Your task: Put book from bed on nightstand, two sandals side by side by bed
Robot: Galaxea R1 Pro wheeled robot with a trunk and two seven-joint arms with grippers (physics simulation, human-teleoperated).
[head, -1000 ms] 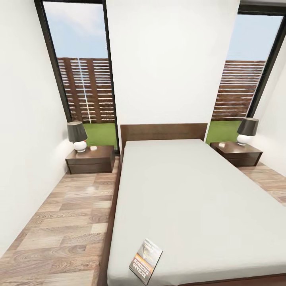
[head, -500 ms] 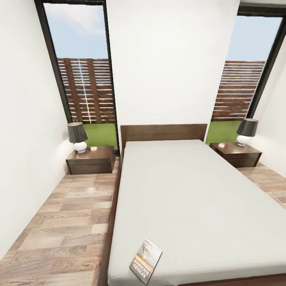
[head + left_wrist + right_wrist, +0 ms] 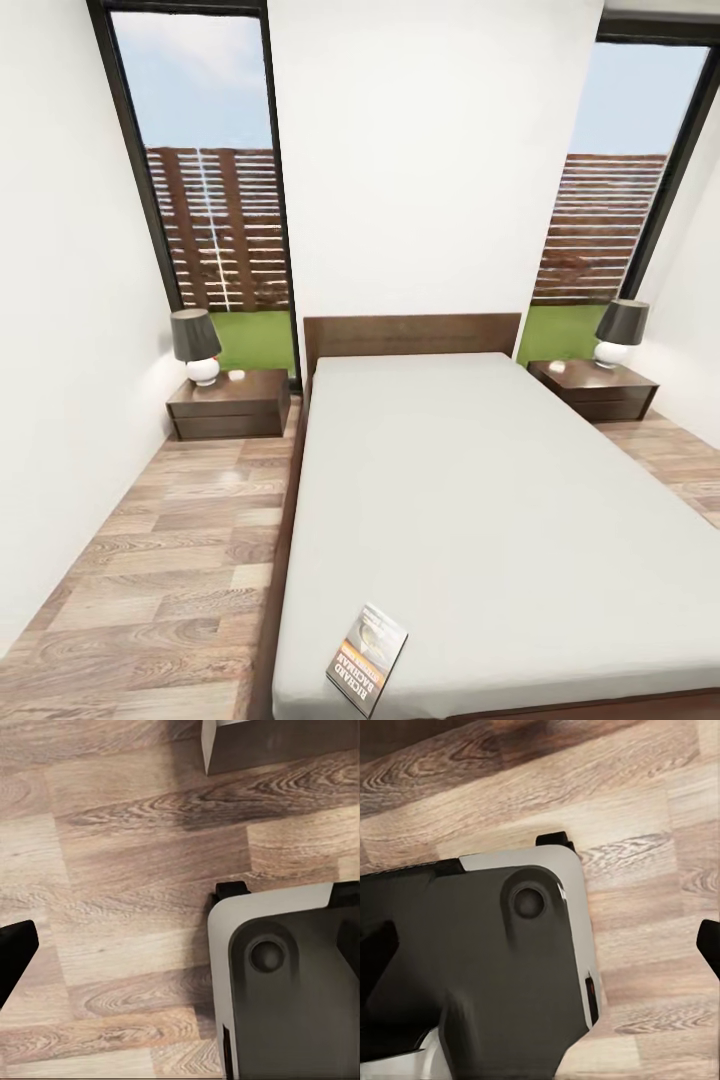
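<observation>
The book [image 3: 367, 658] lies flat on the pale grey mattress of the bed [image 3: 500, 500], at its near left corner, with its dark cover and orange band facing up. One nightstand [image 3: 229, 403] stands left of the headboard and another nightstand [image 3: 593, 388] stands right of it, each with a dark-shaded lamp. The sandals are out of view. My left gripper [image 3: 180, 960] hangs over the wood floor with one black fingertip [image 3: 13, 956] at the picture's edge. My right gripper [image 3: 540, 949] is open, its fingertips [image 3: 709, 945] far apart above the floor and my own base.
A strip of wood-plank floor [image 3: 170, 560] runs between the bed's left side and the white wall [image 3: 60, 350]. A narrower strip of floor [image 3: 670, 450] lies to the right. Tall windows [image 3: 215, 200] flank the headboard. My grey and black base [image 3: 292, 982] sits under both wrists.
The head view has shifted by a few pixels. The book, the bed and the nightstands have not moved.
</observation>
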